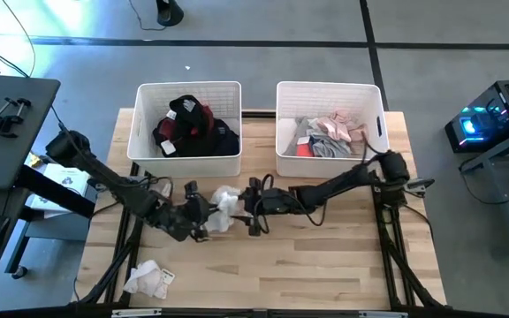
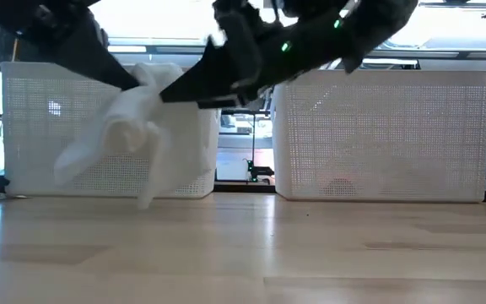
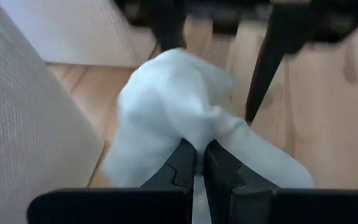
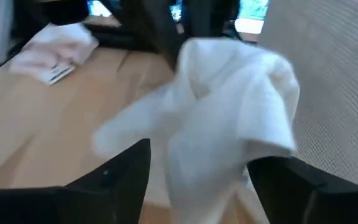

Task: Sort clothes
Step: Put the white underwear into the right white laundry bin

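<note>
A white garment (image 1: 226, 201) hangs bunched above the table's middle, between my two grippers. My left gripper (image 1: 208, 219) comes from the table's left and is shut on it. My right gripper (image 1: 247, 208) comes from the right and is open, with one finger on either side of the garment (image 4: 229, 99). The left bin (image 1: 140, 141) holds black, maroon and navy clothes (image 1: 193, 125). The right bin (image 1: 283, 150) holds pink, grey and red clothes (image 1: 330, 132). Another white garment (image 1: 148, 279) lies crumpled near the table's near left corner. My left gripper pinches a bunched fold of the white garment (image 3: 197, 134) between its two fingers; how many layers, I cannot tell. The garment spreads out beyond the fingertips and hangs slack (image 2: 133, 127), lifted off the table. My right gripper stands around the garment; whether its fingers touch it, I cannot tell.
The two white bins stand side by side along the table's far edge, just behind both grippers. The white garment with a tag also shows in the right wrist view (image 4: 55, 50). Bare wooden tabletop (image 1: 325, 265) spreads toward the near edge and near right.
</note>
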Tool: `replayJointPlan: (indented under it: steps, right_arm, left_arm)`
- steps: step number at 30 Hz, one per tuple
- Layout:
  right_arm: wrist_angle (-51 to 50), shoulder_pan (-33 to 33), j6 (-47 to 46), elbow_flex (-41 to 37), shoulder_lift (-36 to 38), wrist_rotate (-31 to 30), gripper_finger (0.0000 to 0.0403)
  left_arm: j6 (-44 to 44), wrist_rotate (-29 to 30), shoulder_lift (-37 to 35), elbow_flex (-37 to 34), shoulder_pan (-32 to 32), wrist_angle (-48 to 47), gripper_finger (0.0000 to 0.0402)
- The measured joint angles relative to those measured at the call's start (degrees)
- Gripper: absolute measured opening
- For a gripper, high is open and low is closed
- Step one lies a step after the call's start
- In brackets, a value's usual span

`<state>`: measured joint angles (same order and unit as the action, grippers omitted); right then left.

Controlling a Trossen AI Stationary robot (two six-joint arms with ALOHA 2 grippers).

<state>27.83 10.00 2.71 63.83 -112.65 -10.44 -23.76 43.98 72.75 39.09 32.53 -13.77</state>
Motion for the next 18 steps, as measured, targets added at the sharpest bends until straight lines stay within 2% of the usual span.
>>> replayJointPlan:
  steps: [4,7,10,15,16,18]
  right_arm:
    - [4.4,-0.5,-1.2,0.6,-3.5,0.0,0.0248]
    - [6.4,-0.4,-1.3,1.6,-4.8,0.0,0.0222]
    - [6.3,0.1,-1.3,2.1,-4.8,-0.1,0.0169]
    - [3.2,0.6,-0.1,2.1,-3.7,-1.4,0.0036]
    - [1.5,0.8,0.1,2.1,-2.9,-1.4,0.0020]
    - [-2.5,1.1,-0.5,2.1,-1.1,-3.7,0.0014]
  left_arm:
    - [4.5,0.2,0.0,0.0,-1.2,6.7,0.0005]
    - [7.7,0.3,0.0,0.0,-2.0,11.3,0.0008]
    - [11.3,-0.4,0.0,0.0,-2.3,14.7,0.0029]
    - [13.5,-1.4,-0.8,0.8,-2.1,14.5,0.0106]
    - [13.4,-1.5,-1.2,0.9,-1.9,13.4,0.0122]
    - [12.3,-1.3,-2.5,0.9,-1.5,9.6,0.0151]
